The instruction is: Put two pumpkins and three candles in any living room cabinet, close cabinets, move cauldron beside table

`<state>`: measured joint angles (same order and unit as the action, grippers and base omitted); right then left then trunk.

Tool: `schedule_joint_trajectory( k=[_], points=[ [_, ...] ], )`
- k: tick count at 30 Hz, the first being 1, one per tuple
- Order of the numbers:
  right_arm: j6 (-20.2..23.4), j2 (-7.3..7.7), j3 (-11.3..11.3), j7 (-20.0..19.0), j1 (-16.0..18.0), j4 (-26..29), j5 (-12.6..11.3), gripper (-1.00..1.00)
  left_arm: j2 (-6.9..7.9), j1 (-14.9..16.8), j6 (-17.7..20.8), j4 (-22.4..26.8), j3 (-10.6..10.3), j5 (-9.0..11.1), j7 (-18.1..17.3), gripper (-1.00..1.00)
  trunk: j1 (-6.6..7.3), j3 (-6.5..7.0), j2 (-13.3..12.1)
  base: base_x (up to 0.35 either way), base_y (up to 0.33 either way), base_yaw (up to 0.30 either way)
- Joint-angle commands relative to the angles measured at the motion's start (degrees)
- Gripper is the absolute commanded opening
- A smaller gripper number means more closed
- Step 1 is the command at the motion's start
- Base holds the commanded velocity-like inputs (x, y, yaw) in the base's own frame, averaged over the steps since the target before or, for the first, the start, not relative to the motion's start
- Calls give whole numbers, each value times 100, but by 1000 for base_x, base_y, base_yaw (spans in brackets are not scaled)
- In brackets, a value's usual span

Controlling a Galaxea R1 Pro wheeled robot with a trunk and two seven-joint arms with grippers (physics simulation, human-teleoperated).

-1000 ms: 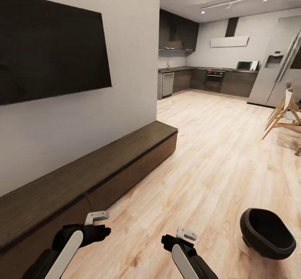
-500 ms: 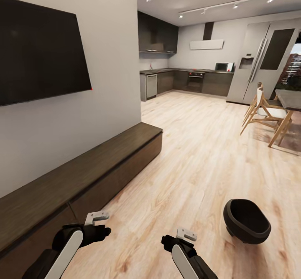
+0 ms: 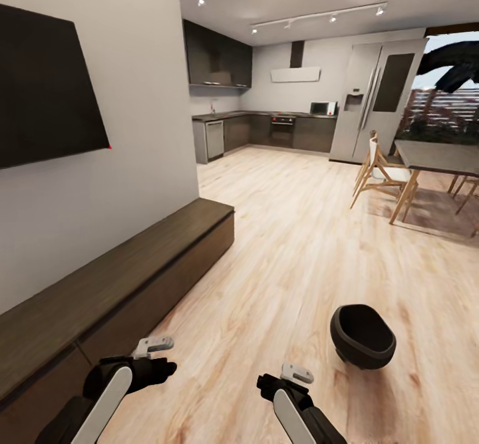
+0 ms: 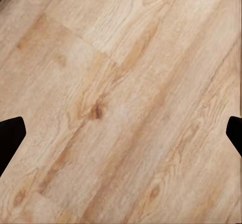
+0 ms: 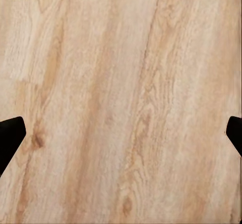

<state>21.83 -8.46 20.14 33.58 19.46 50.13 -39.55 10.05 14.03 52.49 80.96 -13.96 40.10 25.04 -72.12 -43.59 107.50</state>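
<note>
With the jaws of both the left gripper and right gripper apart and empty over the floor, the robot should approach the cauldron, standing on the floor at its front right, slowly and squarely before carrying it to the table.

Bare wood floor between spread fingertips

Pale plank floor carries the black cauldron and long closed cabinet.
</note>
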Motion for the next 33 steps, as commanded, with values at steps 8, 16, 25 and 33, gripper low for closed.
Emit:
schedule_joint_trajectory(
  k=[8,16,25,33],
  points=[
    [-156,11,16,41,5,-1,-35,100,6,3,3,8,-10,53,60,100,176,124,-318,0,0,-267],
    [-186,6,16,38,5,-115,-35,100,3,3,-10,8,-10,51,62,100,352,208,-639,0,0,-169],
    [-195,9,16,36,5,-156,-35,100,-3,3,-19,8,-10,36,62,100,550,292,-1000,0,0,-112],
    [-220,11,8,37,5,-184,-29,100,-3,3,-46,-12,-10,17,47,100,725,363,-1321,0,0,-67]
  ],
)
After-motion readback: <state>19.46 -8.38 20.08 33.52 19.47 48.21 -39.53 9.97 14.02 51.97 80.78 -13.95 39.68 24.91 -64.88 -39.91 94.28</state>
